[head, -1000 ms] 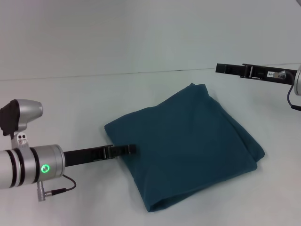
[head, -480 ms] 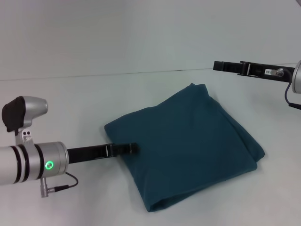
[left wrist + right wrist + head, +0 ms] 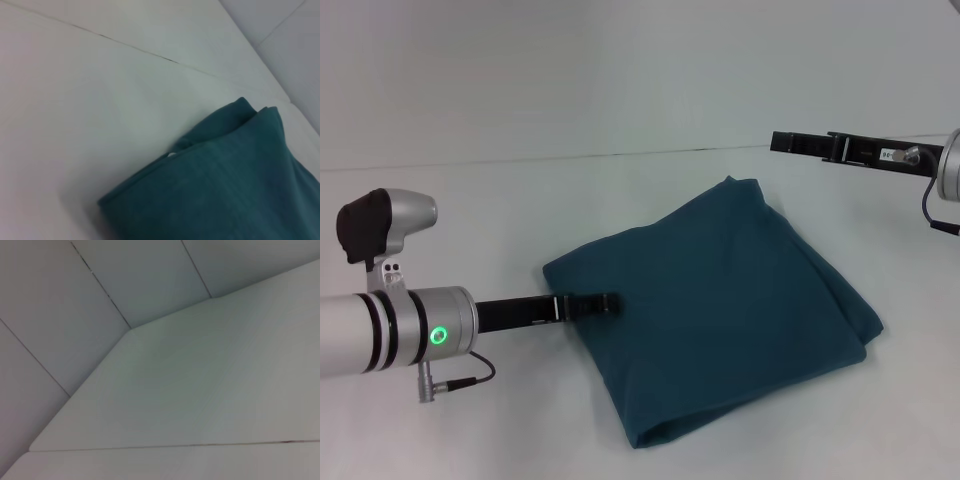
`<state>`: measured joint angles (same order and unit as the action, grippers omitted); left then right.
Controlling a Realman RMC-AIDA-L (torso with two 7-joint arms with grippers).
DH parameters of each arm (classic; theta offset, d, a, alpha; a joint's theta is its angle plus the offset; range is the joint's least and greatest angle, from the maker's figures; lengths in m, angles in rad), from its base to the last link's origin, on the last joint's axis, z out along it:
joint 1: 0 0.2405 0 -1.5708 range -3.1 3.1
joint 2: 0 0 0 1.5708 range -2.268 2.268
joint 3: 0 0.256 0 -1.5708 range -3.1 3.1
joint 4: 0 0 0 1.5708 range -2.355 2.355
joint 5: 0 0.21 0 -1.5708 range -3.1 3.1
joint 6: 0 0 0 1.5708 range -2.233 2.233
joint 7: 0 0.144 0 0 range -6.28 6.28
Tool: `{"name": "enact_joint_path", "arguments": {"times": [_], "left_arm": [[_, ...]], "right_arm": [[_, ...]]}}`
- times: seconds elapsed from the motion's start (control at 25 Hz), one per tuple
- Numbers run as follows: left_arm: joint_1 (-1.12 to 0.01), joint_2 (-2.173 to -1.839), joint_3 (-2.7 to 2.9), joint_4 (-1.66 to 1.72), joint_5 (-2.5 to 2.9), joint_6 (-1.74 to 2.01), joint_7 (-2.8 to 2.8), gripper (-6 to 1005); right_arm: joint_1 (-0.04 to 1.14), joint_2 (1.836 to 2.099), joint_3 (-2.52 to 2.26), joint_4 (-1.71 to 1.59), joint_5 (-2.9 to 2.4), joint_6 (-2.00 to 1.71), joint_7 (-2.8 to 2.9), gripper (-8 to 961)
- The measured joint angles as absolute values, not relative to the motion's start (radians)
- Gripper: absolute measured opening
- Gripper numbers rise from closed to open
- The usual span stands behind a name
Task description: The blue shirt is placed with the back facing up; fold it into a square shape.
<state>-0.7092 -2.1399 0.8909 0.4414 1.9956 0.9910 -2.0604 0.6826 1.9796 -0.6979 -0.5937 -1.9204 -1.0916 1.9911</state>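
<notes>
Blue shirt [image 3: 715, 310] folded into a rough square on the white table [image 3: 470, 220], left gripper [image 3: 605, 302] reaching in low and level, tip over the shirt's near-left edge, finger opening unclear, right gripper [image 3: 782, 142] held high, well clear, opening unclear.

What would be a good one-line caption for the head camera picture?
Left gripper reaches over the edge of the folded blue shirt on the white table, while the right gripper hangs raised off to the side.
</notes>
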Motion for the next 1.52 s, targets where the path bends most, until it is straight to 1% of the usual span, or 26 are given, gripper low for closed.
{"name": "enact_joint_path", "arguments": {"times": [0.8,1.2,1.32,1.52], "left_arm": [[-0.713,-2.14,0.891,0.454,1.995,0.956,-2.013,633],[-0.721,-2.144,0.893,0.453,1.996,0.939,-2.005,199],[-0.721,-2.145,0.893,0.453,1.996,0.939,-2.005,11],[-0.721,-2.146,0.893,0.455,1.996,0.939,-2.004,13]], "right_arm": [[0.683,1.98,-0.697,-0.594,-1.92,-1.088,1.994,648],[0.681,1.98,-0.696,-0.594,-1.914,-1.087,1.994,649],[0.681,1.98,-0.696,-0.594,-1.913,-1.086,1.994,649],[0.679,1.98,-0.696,-0.594,-1.913,-1.085,1.994,650]]}}
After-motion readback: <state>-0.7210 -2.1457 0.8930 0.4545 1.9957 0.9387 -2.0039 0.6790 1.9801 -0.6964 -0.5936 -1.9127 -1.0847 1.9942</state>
